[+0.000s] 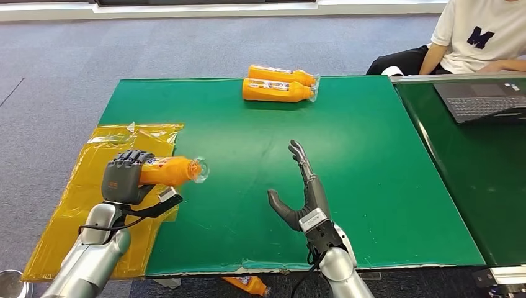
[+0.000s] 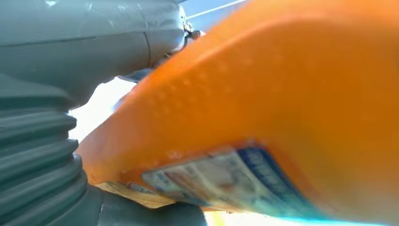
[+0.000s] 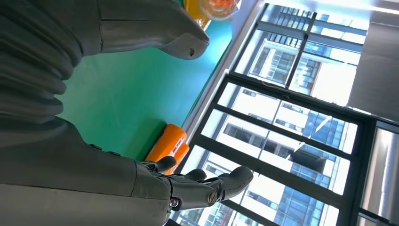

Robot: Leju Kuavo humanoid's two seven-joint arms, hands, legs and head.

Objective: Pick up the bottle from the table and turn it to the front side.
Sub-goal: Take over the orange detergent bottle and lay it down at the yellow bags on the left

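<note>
Green table [image 1: 260, 205] carries the whole scene, with a yellow plastic sheet [image 1: 93, 186] draped over its near left corner. Above that corner the left hand [image 1: 124, 177] clamps an orange juice bottle [image 1: 170, 171] by its base end, lifted and lying sideways, clear cap toward the table's middle. Judging by the left wrist view, the label [image 2: 221, 181] sits low and off to one side, so a slow wrist roll should bring it forward; a firm grip matters. The right hand [image 1: 304, 192] waits with fingers apart, holding nothing. Two more orange bottles [image 1: 278, 84], full of juice, lie side by side at the far edge.
</note>
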